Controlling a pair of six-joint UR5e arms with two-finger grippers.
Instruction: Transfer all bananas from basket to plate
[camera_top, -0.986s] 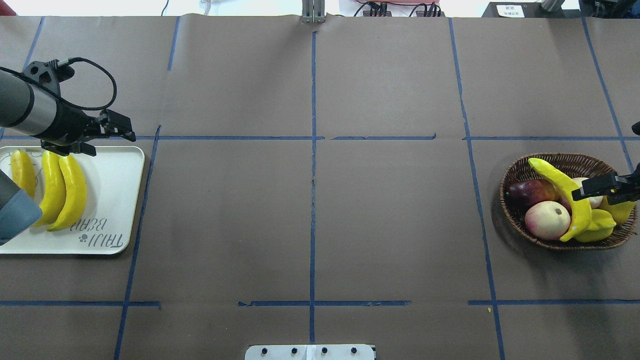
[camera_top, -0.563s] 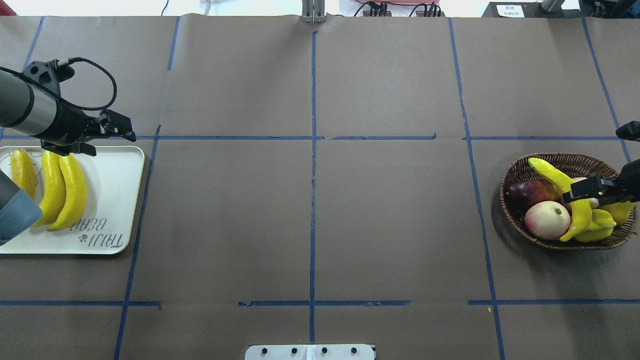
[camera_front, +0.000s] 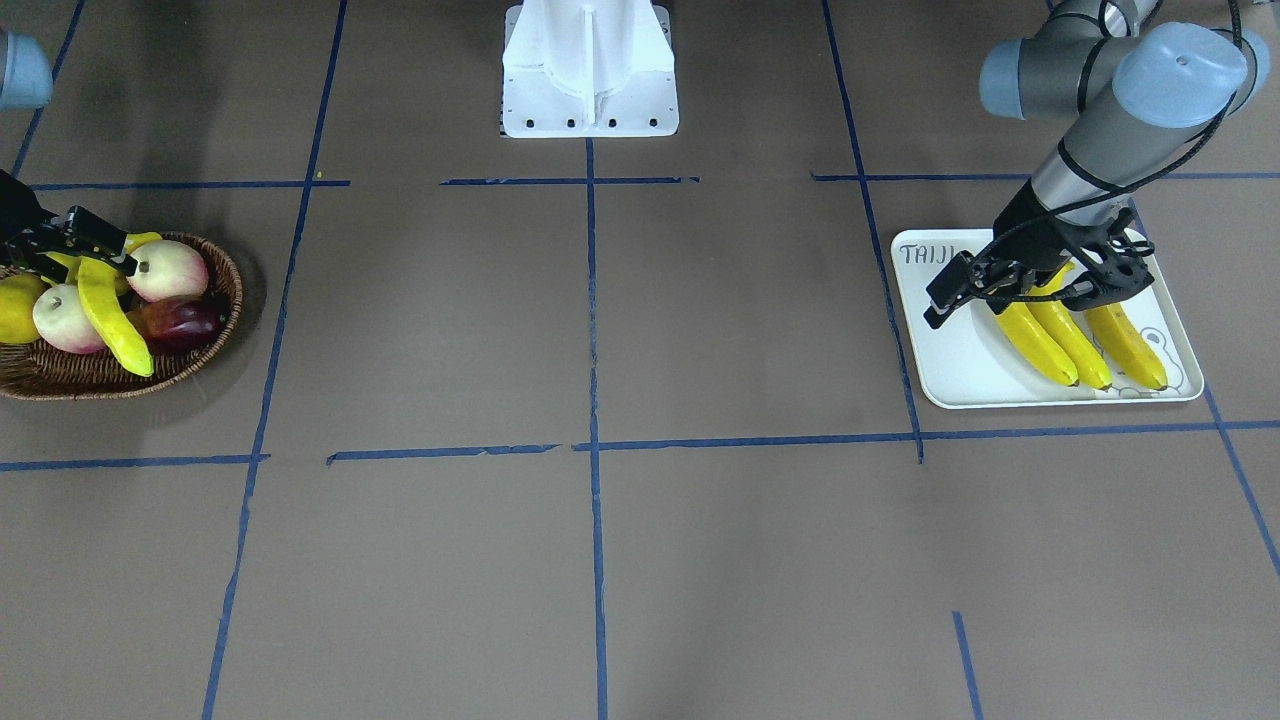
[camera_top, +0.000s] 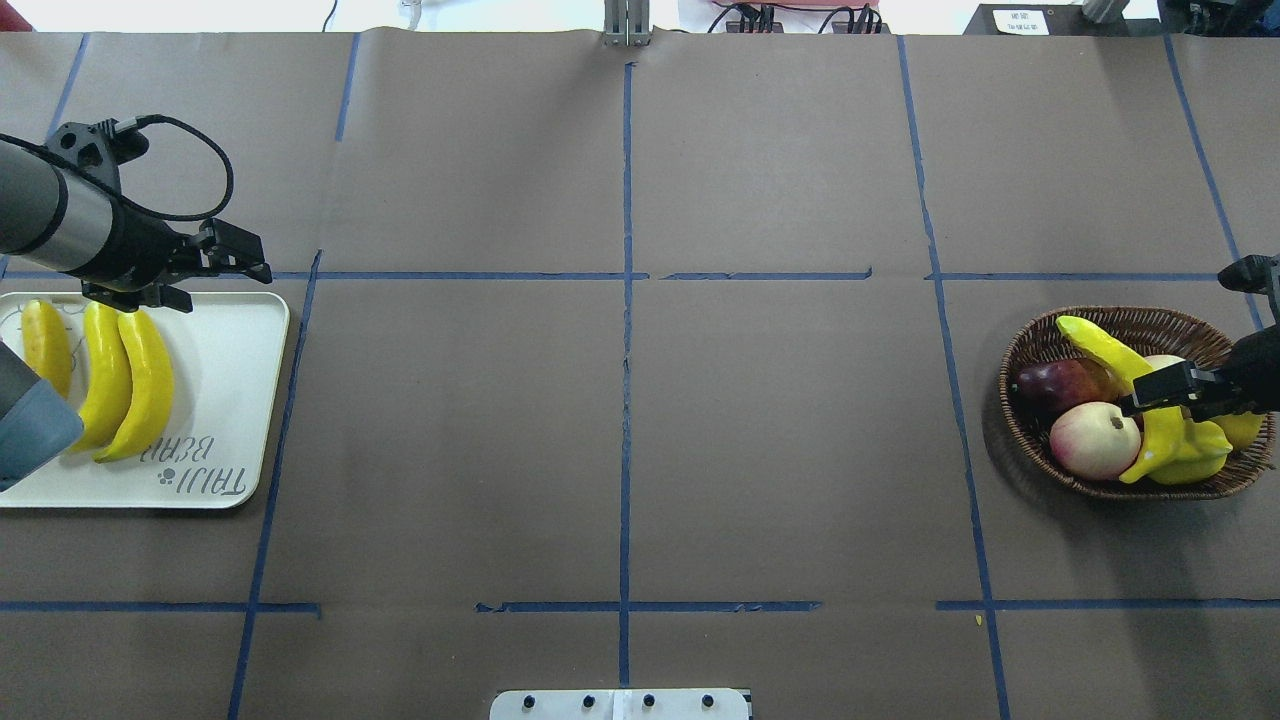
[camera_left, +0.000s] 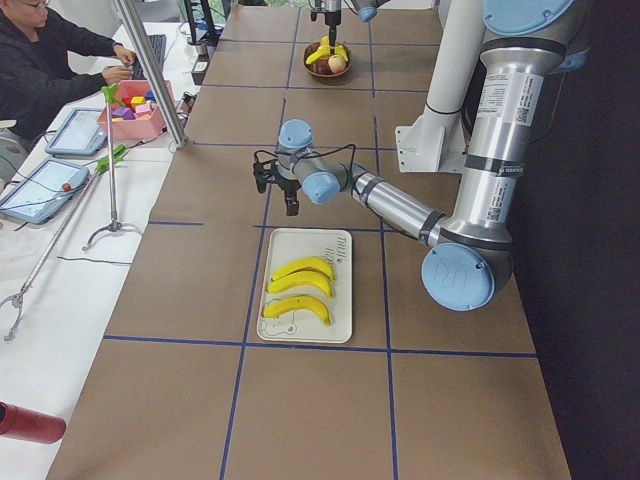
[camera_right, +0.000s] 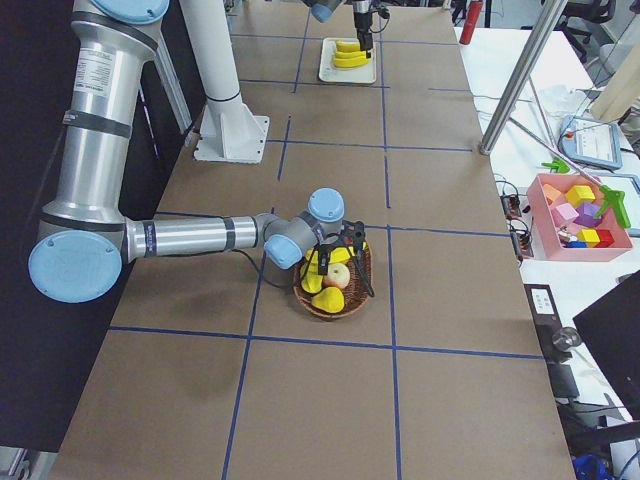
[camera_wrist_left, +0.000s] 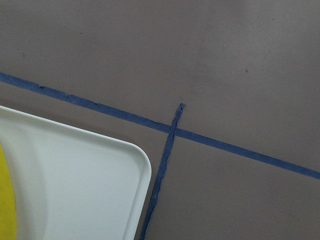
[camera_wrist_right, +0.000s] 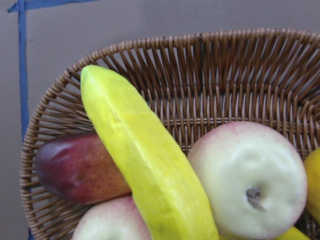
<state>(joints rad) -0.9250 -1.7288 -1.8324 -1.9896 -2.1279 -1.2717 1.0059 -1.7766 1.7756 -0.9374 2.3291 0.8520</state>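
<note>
You're in a lab: brown paper-covered table (camera_top: 780, 450), blue tape grid (camera_top: 626, 400), clear blue-edged plastic boxes on white bench (camera_left: 60, 250) upper left.

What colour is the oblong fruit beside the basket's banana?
Dark purplish-red fruit, clearest in the right wrist view.

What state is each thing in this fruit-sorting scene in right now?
Three long yellow plastic bananas: lying side by side on the tray.
Fourth yellow banana: in the basket, resting on other fruit.
Pale white rectangular tray: holds three bananas.
Round brown wicker basket: holds one banana and other fruit.
Left claw: open, empty, by the tray's corner.
Right claw: at the basket banana; grip unclear.
</note>
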